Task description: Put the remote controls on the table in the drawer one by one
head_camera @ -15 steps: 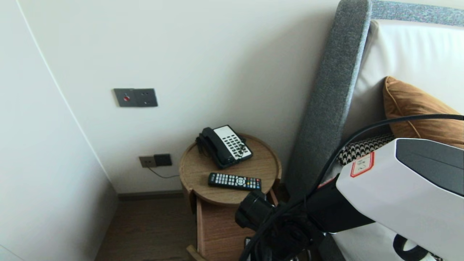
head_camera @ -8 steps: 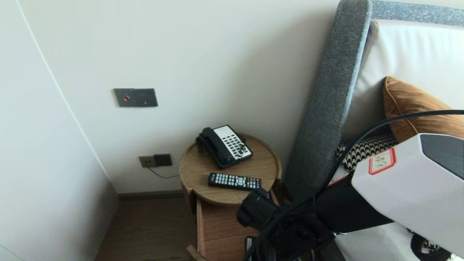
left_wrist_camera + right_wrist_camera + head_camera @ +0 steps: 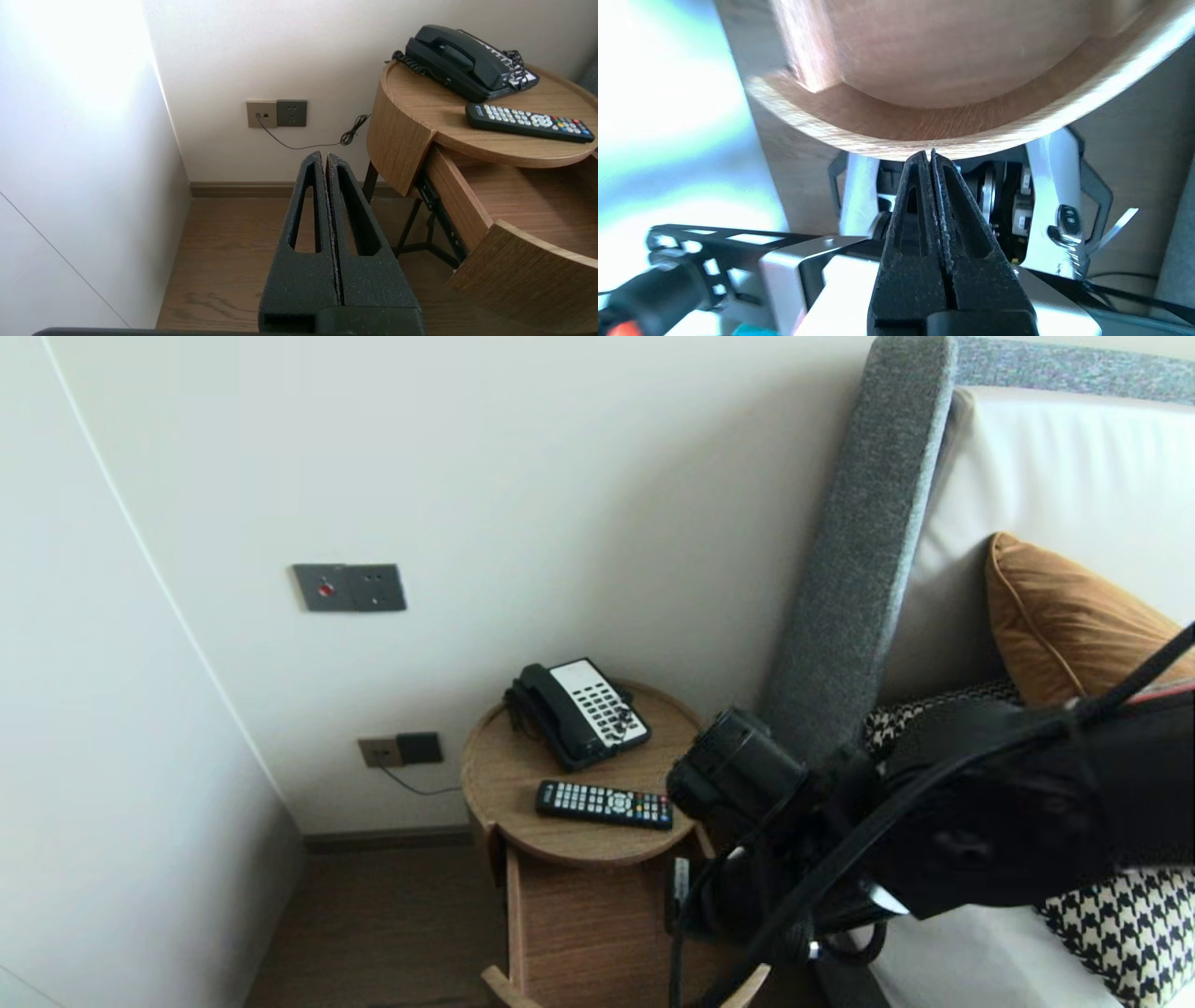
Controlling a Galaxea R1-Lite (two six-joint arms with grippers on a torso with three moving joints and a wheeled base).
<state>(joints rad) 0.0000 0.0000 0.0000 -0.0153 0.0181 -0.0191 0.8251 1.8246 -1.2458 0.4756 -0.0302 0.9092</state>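
Note:
A round wooden bedside table [image 3: 485,747] carries a black-and-white phone [image 3: 579,711] and a black remote [image 3: 604,802]. Beneath its top a drawer [image 3: 579,915] stands pulled out, bare inside. My right arm [image 3: 980,812] reaches in from the right, its wrist beside the table's right edge. In the right wrist view my right gripper [image 3: 930,154] is shut and holds nothing, its tips right at the drawer's curved front [image 3: 971,135]. My left gripper [image 3: 324,156] is shut and holds nothing, parked above the floor left of the table [image 3: 402,121], apart from the remote [image 3: 530,122] and the phone [image 3: 467,56].
A grey headboard [image 3: 859,569], an orange cushion [image 3: 1064,616] and a houndstooth cushion [image 3: 1120,915] fill the right. Wall sockets [image 3: 401,749] with a thin cable [image 3: 317,142] and a switch panel [image 3: 348,586] are on the back wall. Wood floor [image 3: 373,933] lies between table and left wall.
My right arm has swung up and to the right: its wrist rose from in front of the drawer to beside the table's right edge. The white forearm left the view.

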